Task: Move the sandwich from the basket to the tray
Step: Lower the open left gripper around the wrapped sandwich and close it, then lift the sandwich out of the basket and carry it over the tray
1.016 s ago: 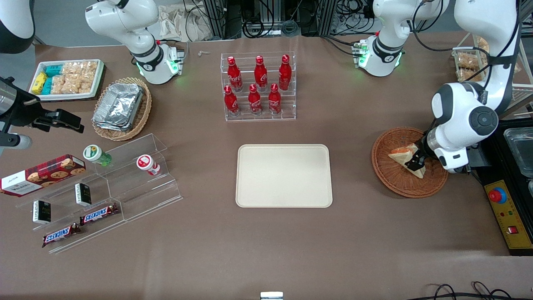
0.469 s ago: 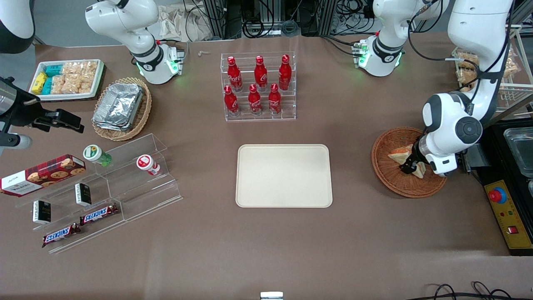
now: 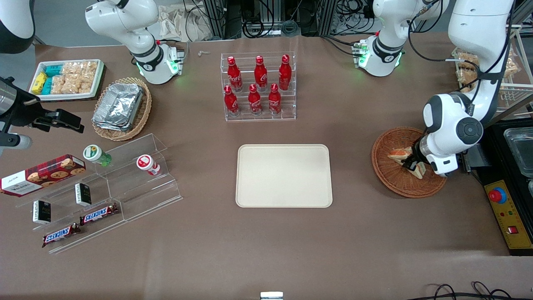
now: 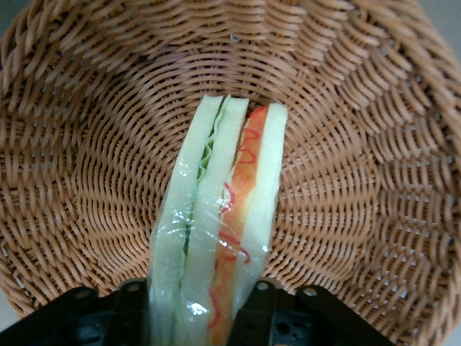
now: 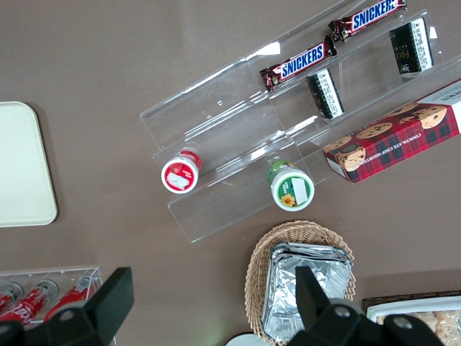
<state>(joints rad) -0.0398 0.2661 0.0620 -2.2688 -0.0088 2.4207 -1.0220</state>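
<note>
Sandwich [image 4: 216,238] in clear wrap, stood on edge inside the reddish-brown basket [image 3: 389,180], pinched at its sides by the gripper [image 3: 410,164] low over the weave. Basket rim rising all round the wedge. Cream tray [image 3: 284,175] bare, well apart toward the parked arm's end; open brown table [image 3: 354,233] between

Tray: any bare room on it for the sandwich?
The tray is bare rim to rim. The gripper grips the sandwich inside the basket; bare tabletop lies between basket and tray.
</note>
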